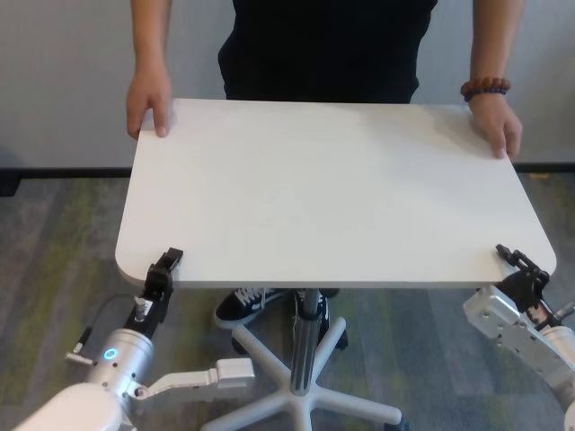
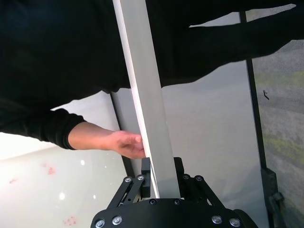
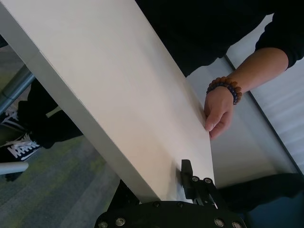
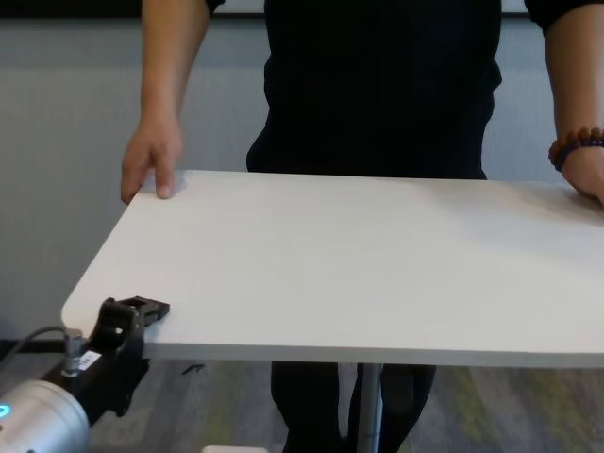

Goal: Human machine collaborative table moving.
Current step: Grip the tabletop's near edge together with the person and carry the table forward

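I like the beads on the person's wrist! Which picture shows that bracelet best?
The right wrist view: the bracelet appears whole and close. The head view shows it smaller, the chest view cuts it at the edge, and the left wrist view misses it.

From my seat, the surface (image 1: 332, 197) stands between me and the human (image 1: 323, 45), who is behind its far edge with one hand (image 1: 148, 103) on the far left corner and the other hand (image 1: 497, 126) on the far right corner. My left claw (image 1: 168, 263) clamps the near edge by the near left corner, and my right claw (image 1: 514, 259) sits at the near right corner. Under the middle, the centre post (image 1: 308, 337) drops to the floor.
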You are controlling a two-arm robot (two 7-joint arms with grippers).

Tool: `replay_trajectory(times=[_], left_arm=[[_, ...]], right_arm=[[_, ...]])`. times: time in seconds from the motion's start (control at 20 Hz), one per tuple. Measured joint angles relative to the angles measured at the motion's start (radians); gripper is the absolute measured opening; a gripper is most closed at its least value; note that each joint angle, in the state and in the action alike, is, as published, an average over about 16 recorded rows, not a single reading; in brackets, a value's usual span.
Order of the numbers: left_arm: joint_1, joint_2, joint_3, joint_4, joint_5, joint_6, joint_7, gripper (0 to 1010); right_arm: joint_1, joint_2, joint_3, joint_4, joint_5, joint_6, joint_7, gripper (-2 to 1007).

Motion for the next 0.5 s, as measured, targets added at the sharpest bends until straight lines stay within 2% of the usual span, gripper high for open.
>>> replay_trajectory(times=[0.5], left_arm=[[-0.061, -0.070, 0.001, 0.099, 0.030, -0.026, 0.007, 290]], right_arm=[[0.081, -0.032, -0.004, 0.117, -0.024, -0.048, 0.010, 397]])
